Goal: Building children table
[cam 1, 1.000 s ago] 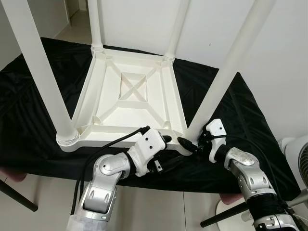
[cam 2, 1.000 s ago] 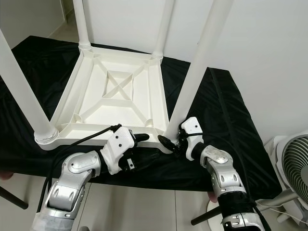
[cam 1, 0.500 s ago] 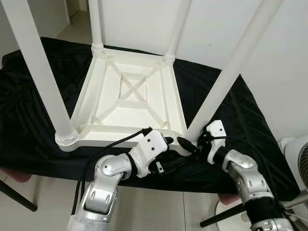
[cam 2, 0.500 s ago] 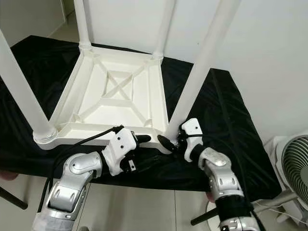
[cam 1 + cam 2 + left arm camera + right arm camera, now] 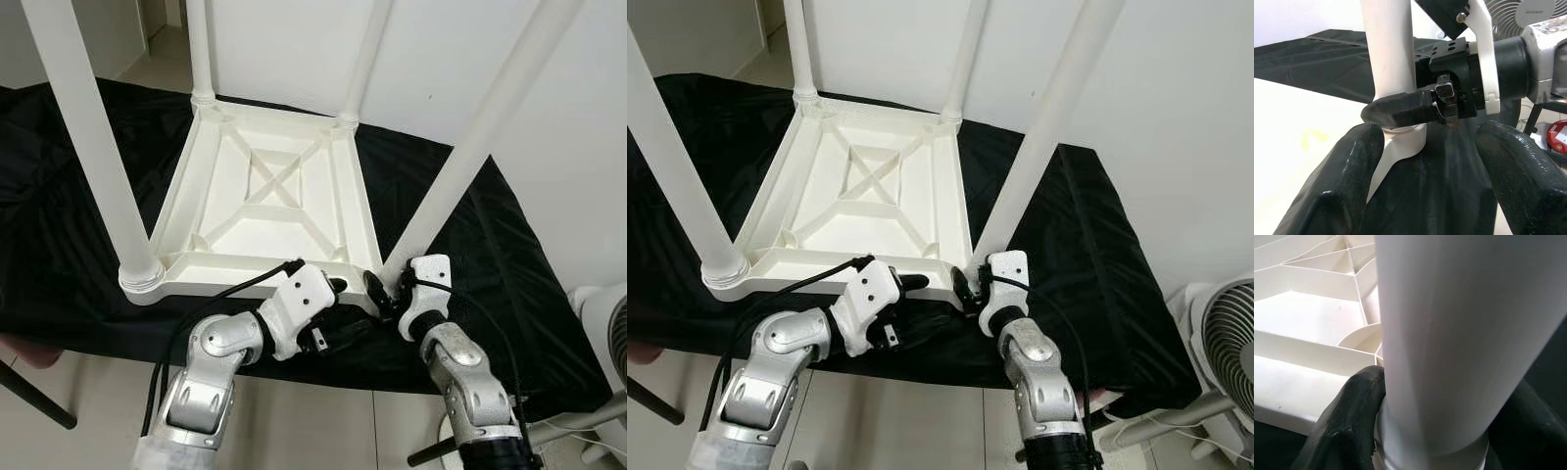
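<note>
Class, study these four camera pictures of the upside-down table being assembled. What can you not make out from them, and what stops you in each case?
- Tops of the four table legs: cut off by the upper edge in both eye views.
- Joint where the near right leg meets the table top: hidden by the right gripper, whose fingers sit around the leg's base.
- Fan: cut by the right edge.
- What lies under the black cloth.

White plastic children's table (image 5: 274,196), upside down on black cloth, ribbed underside up, four round legs (image 5: 88,147) standing upright in corners.
</note>
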`<state>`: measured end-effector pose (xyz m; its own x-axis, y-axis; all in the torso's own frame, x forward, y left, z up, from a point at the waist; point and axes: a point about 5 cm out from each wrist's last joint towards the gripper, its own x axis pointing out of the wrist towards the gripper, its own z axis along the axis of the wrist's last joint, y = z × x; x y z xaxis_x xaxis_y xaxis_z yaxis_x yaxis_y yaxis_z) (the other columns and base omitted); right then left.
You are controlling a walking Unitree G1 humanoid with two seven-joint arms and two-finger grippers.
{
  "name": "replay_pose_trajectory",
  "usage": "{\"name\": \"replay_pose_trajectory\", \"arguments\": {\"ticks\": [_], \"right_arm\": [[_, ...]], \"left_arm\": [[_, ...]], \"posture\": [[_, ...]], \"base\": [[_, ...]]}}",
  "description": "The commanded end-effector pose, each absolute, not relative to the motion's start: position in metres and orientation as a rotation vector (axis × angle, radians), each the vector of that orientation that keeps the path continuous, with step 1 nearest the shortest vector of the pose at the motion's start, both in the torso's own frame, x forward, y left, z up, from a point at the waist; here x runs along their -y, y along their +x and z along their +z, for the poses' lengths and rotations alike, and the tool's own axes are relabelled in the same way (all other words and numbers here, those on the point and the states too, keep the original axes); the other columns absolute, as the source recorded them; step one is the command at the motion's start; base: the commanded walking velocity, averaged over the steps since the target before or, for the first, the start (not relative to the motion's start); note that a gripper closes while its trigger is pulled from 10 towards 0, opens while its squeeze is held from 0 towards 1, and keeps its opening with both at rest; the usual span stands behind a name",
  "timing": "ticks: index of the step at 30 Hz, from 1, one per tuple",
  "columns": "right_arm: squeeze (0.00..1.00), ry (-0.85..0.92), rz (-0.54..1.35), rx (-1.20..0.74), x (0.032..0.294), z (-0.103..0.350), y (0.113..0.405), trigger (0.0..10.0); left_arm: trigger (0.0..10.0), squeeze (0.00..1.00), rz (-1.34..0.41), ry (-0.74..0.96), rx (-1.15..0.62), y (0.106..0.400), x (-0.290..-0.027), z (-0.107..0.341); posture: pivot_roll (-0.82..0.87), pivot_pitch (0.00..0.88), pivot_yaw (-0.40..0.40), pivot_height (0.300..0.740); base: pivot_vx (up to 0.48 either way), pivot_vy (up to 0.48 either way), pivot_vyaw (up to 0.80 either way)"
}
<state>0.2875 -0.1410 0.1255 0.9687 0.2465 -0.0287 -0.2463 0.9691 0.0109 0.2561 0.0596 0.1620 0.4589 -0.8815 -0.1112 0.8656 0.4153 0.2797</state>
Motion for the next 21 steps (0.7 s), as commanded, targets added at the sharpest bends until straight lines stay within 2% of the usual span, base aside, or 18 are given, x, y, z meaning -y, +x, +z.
{"name": "replay_pose_trajectory", "arguments": {"ticks": [1,3,5,8,9,16,17,21], "right_arm": [[0.0,-0.019,0.127,-0.045,0.137,0.122,0.28,10.0],[0.0,-0.019,0.127,-0.045,0.137,0.122,0.28,10.0],[0.0,0.008,0.023,-0.031,0.128,0.123,0.275,10.0],[0.0,0.038,0.014,-0.034,0.123,0.123,0.273,10.0],[1.0,0.067,0.034,-0.023,0.12,0.125,0.272,10.0],[1.0,0.112,0.102,0.017,0.125,0.135,0.275,10.0],[0.0,0.097,0.141,0.016,0.128,0.136,0.277,10.0],[0.0,0.063,0.205,0.015,0.132,0.137,0.279,10.0]], "left_arm": [[10.0,0.0,-0.958,0.3,0.079,0.263,-0.062,0.163],[10.0,0.0,-0.958,0.3,0.079,0.263,-0.062,0.163],[10.0,0.0,-0.953,0.3,0.081,0.263,-0.062,0.163],[10.0,0.0,-0.951,0.299,0.082,0.264,-0.062,0.164],[10.0,0.0,-0.95,0.298,0.083,0.264,-0.062,0.164],[10.0,0.0,-0.952,0.293,0.089,0.265,-0.062,0.165],[10.0,0.0,-0.952,0.294,0.09,0.266,-0.062,0.166],[10.0,0.0,-0.952,0.297,0.092,0.266,-0.061,0.166]], "posture": [[-0.03,0.04,-0.135,0.74],[-0.03,0.04,-0.135,0.74],[-0.03,0.04,-0.135,0.74],[-0.03,0.038,-0.134,0.74],[-0.03,0.039,-0.129,0.74],[-0.03,0.036,-0.126,0.74],[-0.03,0.036,-0.126,0.74],[-0.03,0.038,-0.125,0.74]], "base": [[0.0,0.0,0.0],[0.0,0.0,0.0],[0.0,0.0,0.0],[0.0,0.0,0.0],[0.0,0.0,0.0],[0.0,0.0,0.0],[0.0,0.0,0.0],[0.0,0.0,0.0]]}}
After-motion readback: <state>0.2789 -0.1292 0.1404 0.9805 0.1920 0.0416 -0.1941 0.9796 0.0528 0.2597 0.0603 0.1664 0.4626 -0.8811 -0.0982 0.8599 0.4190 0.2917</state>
